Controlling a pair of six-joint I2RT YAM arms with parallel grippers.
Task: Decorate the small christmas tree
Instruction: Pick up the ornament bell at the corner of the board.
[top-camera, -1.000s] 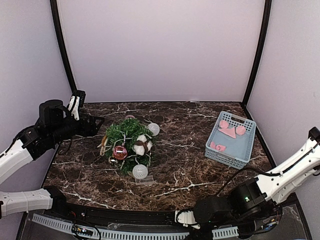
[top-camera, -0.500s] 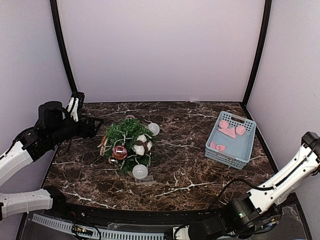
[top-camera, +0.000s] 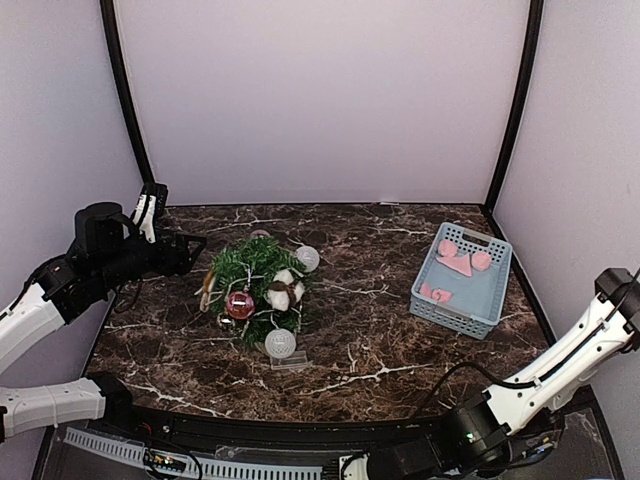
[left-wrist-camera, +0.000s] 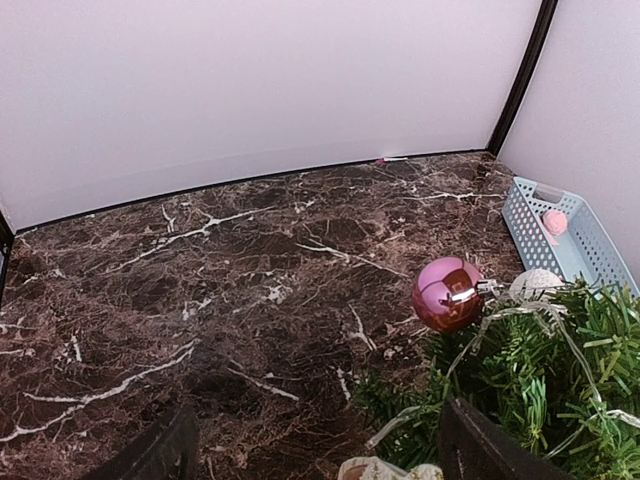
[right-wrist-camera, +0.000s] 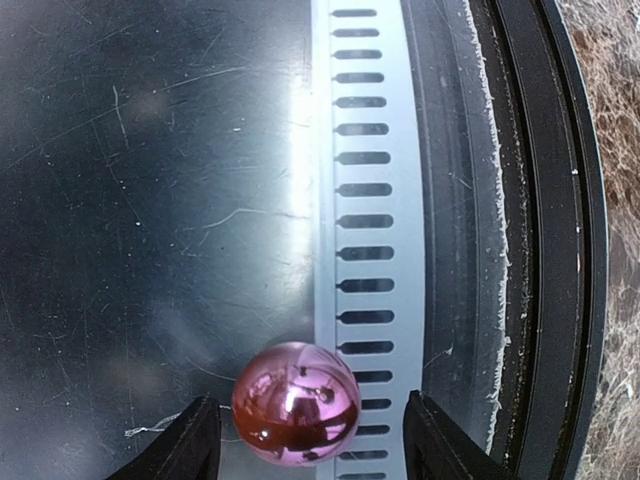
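Dark brown marble tabletop (top-camera: 380, 340) with white veins, enclosed by pale lilac walls. The small bushy green christmas tree (top-camera: 255, 275) sits left of centre, hung with pink and white baubles. The left gripper (top-camera: 190, 250) hovers just beside its left side, fingers spread and empty. The right gripper (right-wrist-camera: 312, 432) hangs off the table's near edge, fingers spread either side of a shiny pink bauble (right-wrist-camera: 296, 403), with a gap on one side. A pale blue plastic basket (top-camera: 452, 318) sits at the right.
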